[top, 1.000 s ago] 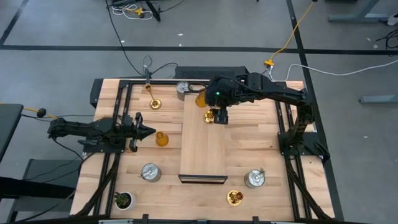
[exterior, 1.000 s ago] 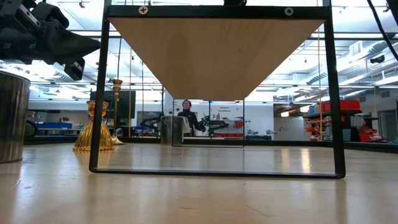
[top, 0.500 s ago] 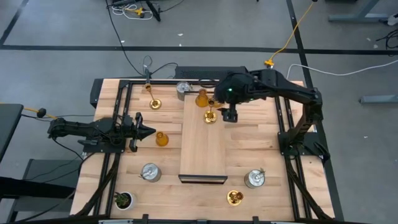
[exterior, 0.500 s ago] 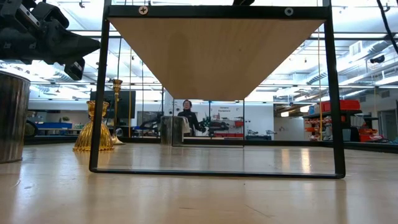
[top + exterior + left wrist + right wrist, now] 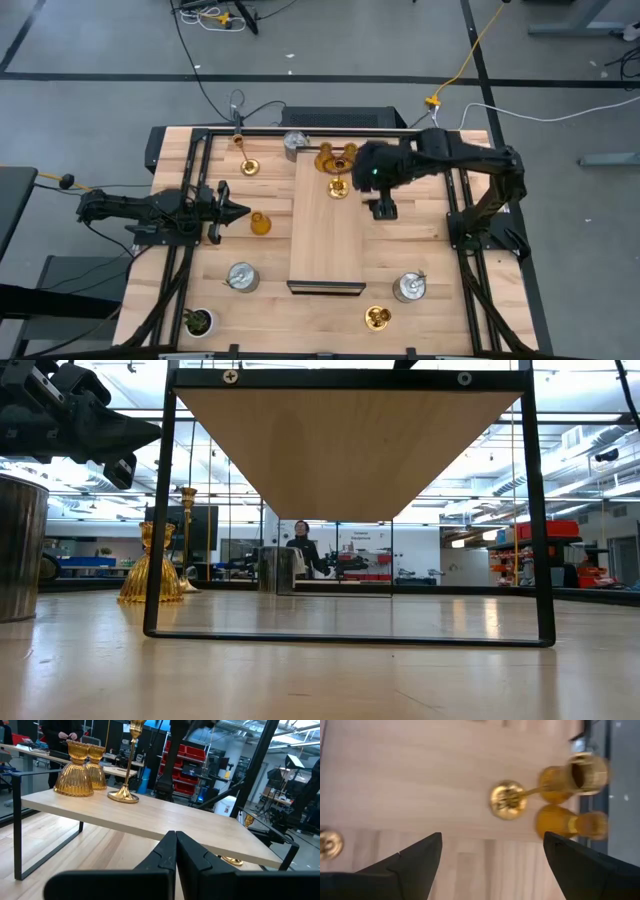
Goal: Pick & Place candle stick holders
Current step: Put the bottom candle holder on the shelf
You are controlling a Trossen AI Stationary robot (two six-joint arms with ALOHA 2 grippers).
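since a second ago my right tool (image 5: 385, 210) has left the gold holder (image 5: 338, 187) on the raised shelf (image 5: 325, 245) and hangs open just beside it. left tool (image 5: 240, 210) closed, parked. shelf: two amber holders (image 5: 324, 157), one gold. desk (image 5: 400, 240): six left, two gold, one amber, three silver.

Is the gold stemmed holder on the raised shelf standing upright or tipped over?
Upright. The gold stemmed holder stands on its round base on the shelf beside two amber holders; its stem rises straight.
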